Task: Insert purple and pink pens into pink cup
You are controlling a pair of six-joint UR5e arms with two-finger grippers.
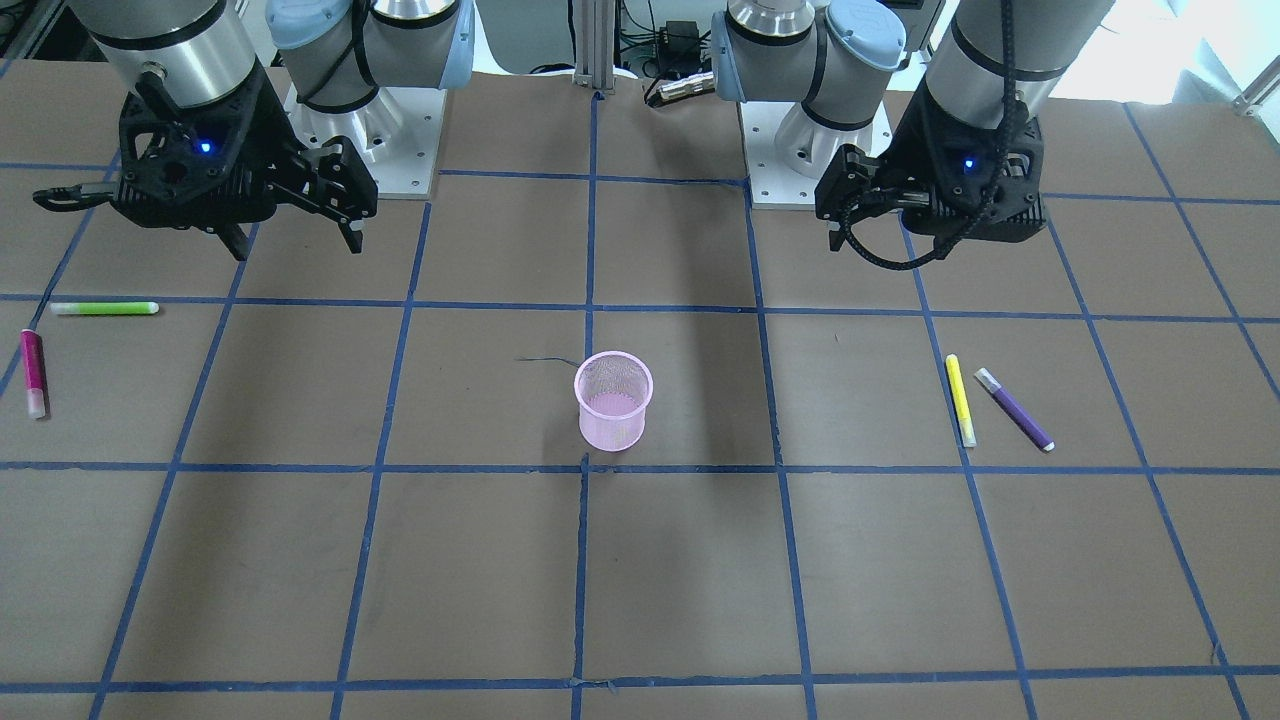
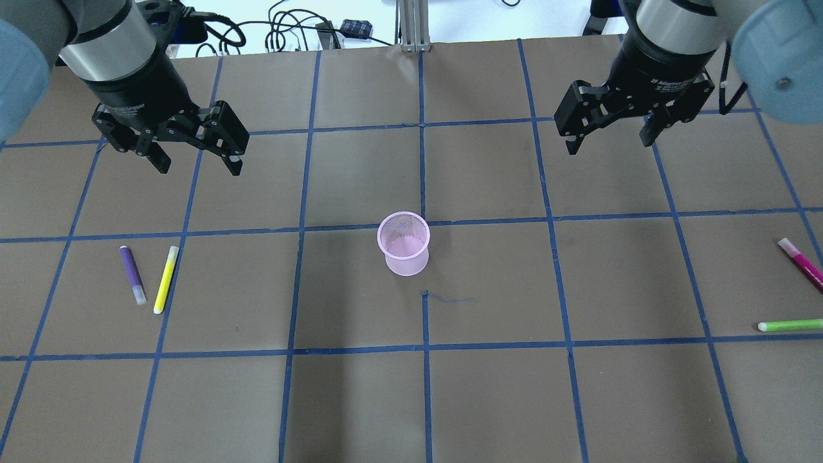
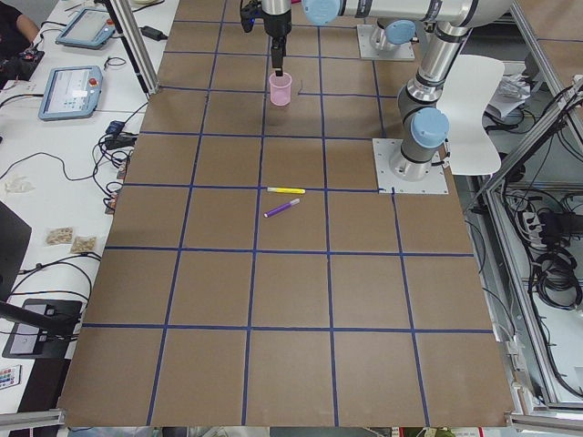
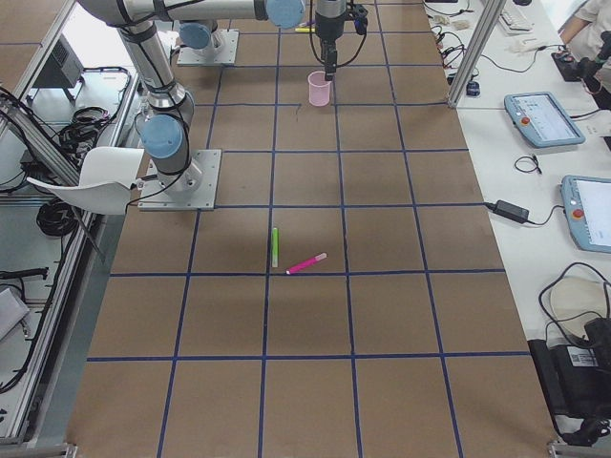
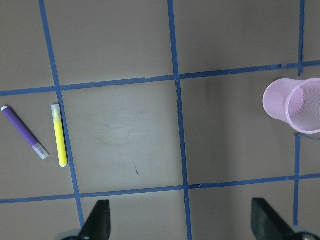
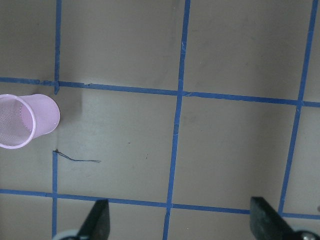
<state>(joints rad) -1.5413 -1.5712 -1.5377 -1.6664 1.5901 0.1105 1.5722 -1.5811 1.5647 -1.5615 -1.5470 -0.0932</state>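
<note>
The pink mesh cup [image 2: 404,244] stands upright at the table's middle; it also shows in the front view [image 1: 613,400] and in both wrist views [image 5: 292,106] [image 6: 25,121]. The purple pen [image 2: 132,274] lies flat on the left side, also in the left wrist view [image 5: 24,132]. The pink pen [image 2: 800,263] lies at the far right edge. My left gripper [image 2: 200,167] hangs open and empty above the table, behind the purple pen. My right gripper [image 2: 609,145] hangs open and empty, well away from the pink pen.
A yellow pen [image 2: 166,279] lies right beside the purple pen. A green pen [image 2: 789,325] lies near the pink pen. Blue tape lines grid the brown table. Both arm bases [image 1: 370,150] stand at the robot's edge.
</note>
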